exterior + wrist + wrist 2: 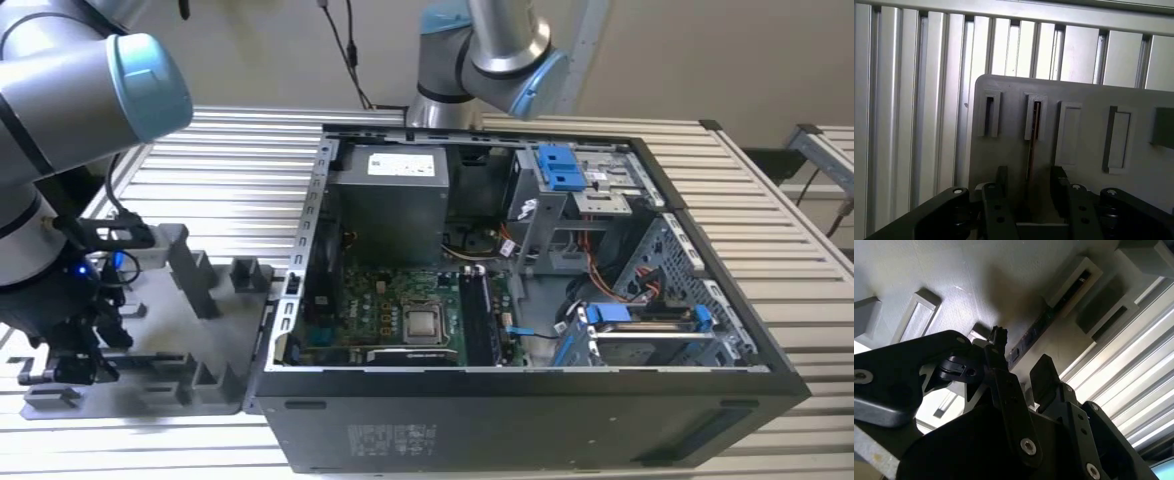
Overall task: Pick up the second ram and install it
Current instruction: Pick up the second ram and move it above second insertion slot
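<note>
Gripper (1030,186) fingers spread, free gaps either side of the second ram (1031,145); raised slot blocks (997,115) flank it on the holder (1089,95).

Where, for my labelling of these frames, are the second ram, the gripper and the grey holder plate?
second ram (1031,140): first wrist view, on its thin edge.
gripper (1030,175): first wrist view, midway between its open fingers.
grey holder plate (1089,115): first wrist view, on the bare face between two slots.

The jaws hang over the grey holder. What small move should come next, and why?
Probably close the jaws on the second ram. In the first wrist view the open gripper straddles the stick, which stands edge-on in a grey holder slot, with a gap at each side.
</note>
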You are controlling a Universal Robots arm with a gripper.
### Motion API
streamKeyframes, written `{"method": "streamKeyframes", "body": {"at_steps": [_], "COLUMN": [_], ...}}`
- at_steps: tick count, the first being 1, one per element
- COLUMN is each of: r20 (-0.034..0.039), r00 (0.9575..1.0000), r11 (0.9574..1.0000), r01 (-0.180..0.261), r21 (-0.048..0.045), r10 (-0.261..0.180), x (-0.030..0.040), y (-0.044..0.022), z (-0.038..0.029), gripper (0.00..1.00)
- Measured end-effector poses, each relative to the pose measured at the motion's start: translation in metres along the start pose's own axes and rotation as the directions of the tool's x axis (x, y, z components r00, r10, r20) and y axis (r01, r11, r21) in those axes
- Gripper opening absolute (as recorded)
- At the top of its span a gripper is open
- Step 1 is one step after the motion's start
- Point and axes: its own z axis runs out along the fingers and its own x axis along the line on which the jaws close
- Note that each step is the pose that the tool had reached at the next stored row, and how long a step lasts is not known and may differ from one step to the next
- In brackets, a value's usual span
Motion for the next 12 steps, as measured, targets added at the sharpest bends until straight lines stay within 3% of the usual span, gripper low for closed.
{"method": "streamKeyframes", "body": {"at_steps": [6,8,9,11,12], "r20": [0.0,0.0,0.0,0.0,0.0], "r00": [1.0,1.0,1.0,1.0,1.0], "r11": [1.0,1.0,1.0,1.0,1.0], "r01": [0.0,0.0,0.0,0.0,0.0], "r21": [0.0,0.0,0.0,0.0,0.0], "r10": [0.0,0.0,0.0,0.0,0.0], "x": [0.0,0.0,0.0,0.0,0.0], "y": [0.0002,0.0002,0.0003,0.0003,0.0004], "z": [0.0,0.0,0.0,0.0,0.0], "gripper": [0.45,0.33,0.33,0.21,0.21]}}
